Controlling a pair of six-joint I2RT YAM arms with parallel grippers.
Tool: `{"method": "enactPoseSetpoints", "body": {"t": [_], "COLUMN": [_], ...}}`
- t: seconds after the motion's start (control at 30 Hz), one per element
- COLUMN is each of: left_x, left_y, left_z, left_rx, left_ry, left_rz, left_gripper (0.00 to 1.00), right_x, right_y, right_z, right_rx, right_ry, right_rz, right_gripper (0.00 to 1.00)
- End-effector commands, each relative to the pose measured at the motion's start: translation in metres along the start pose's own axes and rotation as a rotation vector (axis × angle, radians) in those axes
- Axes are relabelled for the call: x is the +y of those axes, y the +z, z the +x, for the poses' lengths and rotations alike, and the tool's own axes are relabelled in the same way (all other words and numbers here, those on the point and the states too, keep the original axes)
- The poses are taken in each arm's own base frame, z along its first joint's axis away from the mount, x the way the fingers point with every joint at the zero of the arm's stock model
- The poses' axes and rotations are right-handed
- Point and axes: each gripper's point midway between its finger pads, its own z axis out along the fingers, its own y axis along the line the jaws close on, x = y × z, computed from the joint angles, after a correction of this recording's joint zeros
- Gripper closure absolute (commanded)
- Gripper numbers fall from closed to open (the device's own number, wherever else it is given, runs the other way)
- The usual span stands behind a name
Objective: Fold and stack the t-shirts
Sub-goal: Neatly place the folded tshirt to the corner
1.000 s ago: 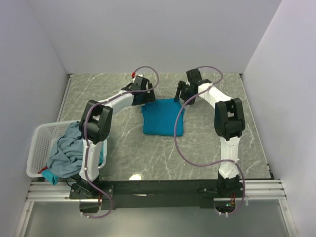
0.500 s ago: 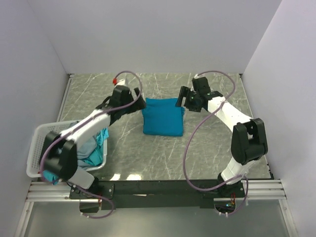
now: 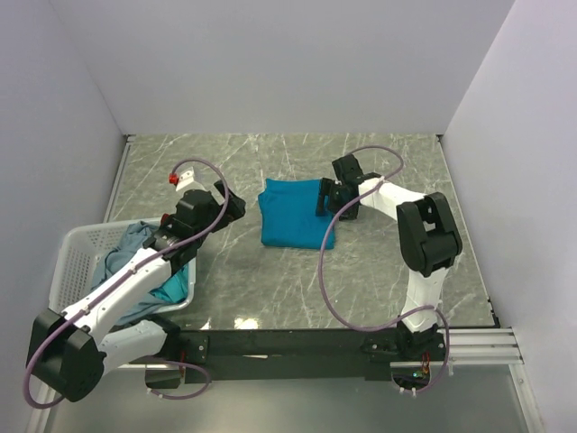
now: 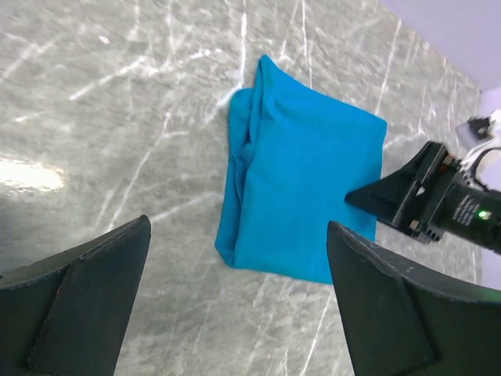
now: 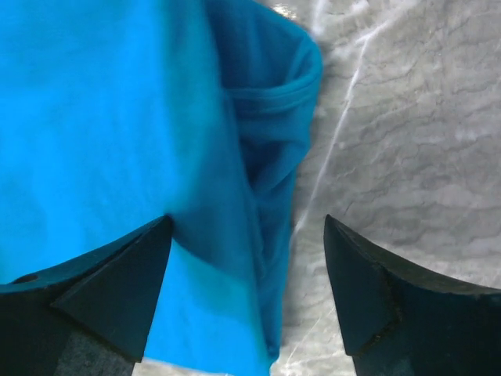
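Note:
A bright teal-blue t-shirt (image 3: 296, 213) lies folded into a rectangle in the middle of the table; it also shows in the left wrist view (image 4: 307, 192) and the right wrist view (image 5: 109, 117). My right gripper (image 3: 326, 202) is open and low over the shirt's right edge (image 5: 246, 274), one finger over the cloth and one over bare table. My left gripper (image 3: 234, 207) is open and empty (image 4: 239, 309), a short way left of the shirt. A grey-blue t-shirt (image 3: 133, 255) and a teal one (image 3: 173, 287) lie crumpled in the basket.
A white plastic lattice basket (image 3: 65, 271) stands at the table's left edge beside my left arm. White walls close in the marble table (image 3: 397, 271) on three sides. The right gripper's black body shows in the left wrist view (image 4: 427, 196).
My left arm has drawn back left and nearer, away from the shirt's far left corner. My right gripper has come down from beyond the shirt onto its right edge.

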Motion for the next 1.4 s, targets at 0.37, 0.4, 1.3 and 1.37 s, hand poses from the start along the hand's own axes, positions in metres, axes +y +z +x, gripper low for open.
{"method": "enactPoseSetpoints", "body": {"t": [0.37,0.4,1.3,1.37], "left_x": [0.002,0.002,-0.027,-0.026], "left_y": [0.010,0.010,-0.004,-0.006], "left_z": [-0.003,-0.003,-0.011,-0.013], "left_rx": [-0.010,-0.008,-0.014,-0.026], "left_ry": [0.013,0.013,0.026,0.017], "left_rz": [-0.043,-0.041,0.109,0.113], "left_gripper": [0.01,0.01,0.01,0.01], "right_x": [0.015,0.018,-0.095,-0.106], "right_y": [0.032,0.032,-0.027,-0.023], "right_z": [0.001,0.002,-0.015,-0.043], "right_rx": [0.032,0.032,-0.069,-0.101], "right_ry": [-0.067,-0.071,-0.066,-0.061], "right_rz": [0.027,0.024,0.260,0.282], "right_gripper": [0.55,0.60,1.00,1.00]}}
